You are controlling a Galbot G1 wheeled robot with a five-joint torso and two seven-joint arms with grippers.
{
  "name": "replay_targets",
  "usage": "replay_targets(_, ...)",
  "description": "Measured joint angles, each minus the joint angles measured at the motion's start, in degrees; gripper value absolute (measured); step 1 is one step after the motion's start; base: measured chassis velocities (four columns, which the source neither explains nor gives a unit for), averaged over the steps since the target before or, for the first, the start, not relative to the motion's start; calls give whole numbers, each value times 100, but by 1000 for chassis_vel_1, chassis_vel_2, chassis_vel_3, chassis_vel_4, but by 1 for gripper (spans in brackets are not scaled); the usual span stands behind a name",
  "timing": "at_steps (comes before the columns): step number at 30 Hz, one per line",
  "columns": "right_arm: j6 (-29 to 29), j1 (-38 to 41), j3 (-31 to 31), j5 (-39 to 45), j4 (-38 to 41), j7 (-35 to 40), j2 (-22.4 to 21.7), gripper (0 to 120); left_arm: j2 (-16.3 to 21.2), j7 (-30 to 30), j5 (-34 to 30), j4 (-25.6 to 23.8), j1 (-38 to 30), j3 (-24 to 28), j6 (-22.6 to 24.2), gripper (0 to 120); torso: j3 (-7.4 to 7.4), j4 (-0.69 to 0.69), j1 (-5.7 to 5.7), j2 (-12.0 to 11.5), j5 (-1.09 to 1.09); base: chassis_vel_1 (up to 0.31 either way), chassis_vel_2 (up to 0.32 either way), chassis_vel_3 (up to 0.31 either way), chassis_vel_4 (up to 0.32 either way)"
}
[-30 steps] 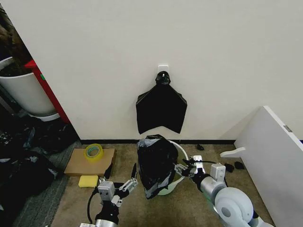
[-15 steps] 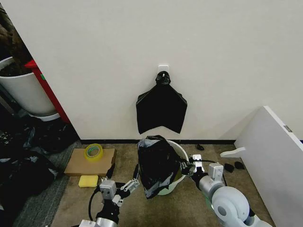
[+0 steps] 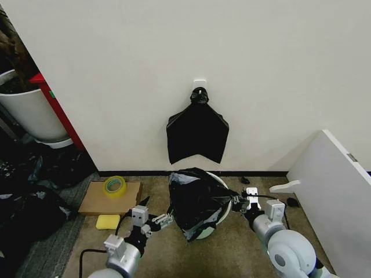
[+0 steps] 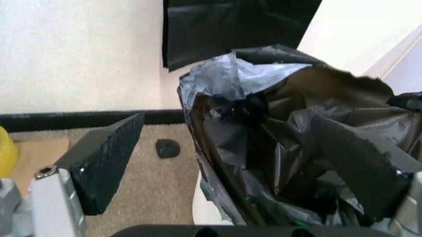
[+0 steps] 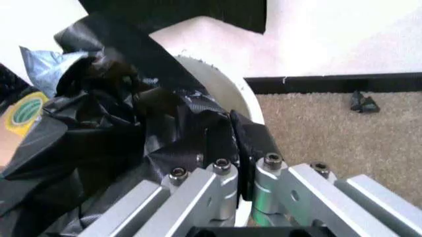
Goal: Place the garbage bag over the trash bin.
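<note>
Garbage bag (image 3: pixel 197 202), black & crinkled, sits draped over most of the trash bin (image 3: pixel 215 184) on the floor by the wall; bin's white rim shows on the robot's right side. Right hand (image 3: pixel 236 202) is pressed together, pinching bag at that rim. Left hand (image 3: pixel 155 220) is spread wide just beside bag's left side, one finger (image 4: pixel 102 160) apart from the bag. Flat black bundle (image 3: pixel 197 133) hangs on wall above. Tape roll (image 3: pixel 114 185) on cardboard (image 3: pixel 95 202), further left.

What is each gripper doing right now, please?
Left gripper: open, beside the crinkled glossy black plastic garbage bag.
Right gripper: shut on the garbage bag.
</note>
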Motion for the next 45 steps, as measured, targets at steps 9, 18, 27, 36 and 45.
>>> replay_targets(9, -12, 5, -15, 2, -41, 7, -48, 0, -260, -611, -1041, 183, -1181, 770, 963, 97, 0, -4, 0, 0, -1, 0, 0, 0, 0)
replay_targets(18, -32, -34, 9, 2, -9, 60, -45, 0, -639, -1828, -1767, 340, -1790, 1142, 2000, 93, 0, -2, 0, 0, 0, 0, 0, 0, 0)
replay_targets(27, -48, -34, -3, 2, -14, 90, -22, 0, -992, -2297, -2507, 706, -2230, 1219, 2121, 90, 0, -3, 0, 0, -1, 0, 0, 0, 0)
replay_targets(36, -61, -57, -17, 9, 3, 133, 17, 0, -1368, -3021, -3193, 1022, -2700, 1340, 2743, 80, 0, -3, 0, 0, 0, 0, 0, 0, 0)
replay_targets(45, -65, -42, -27, 15, -20, 141, 44, 0, -1649, -3592, -3371, 1414, -2961, 1404, 3001, 66, 0, -3, 0, 0, -2, 0, 0, 0, 0)
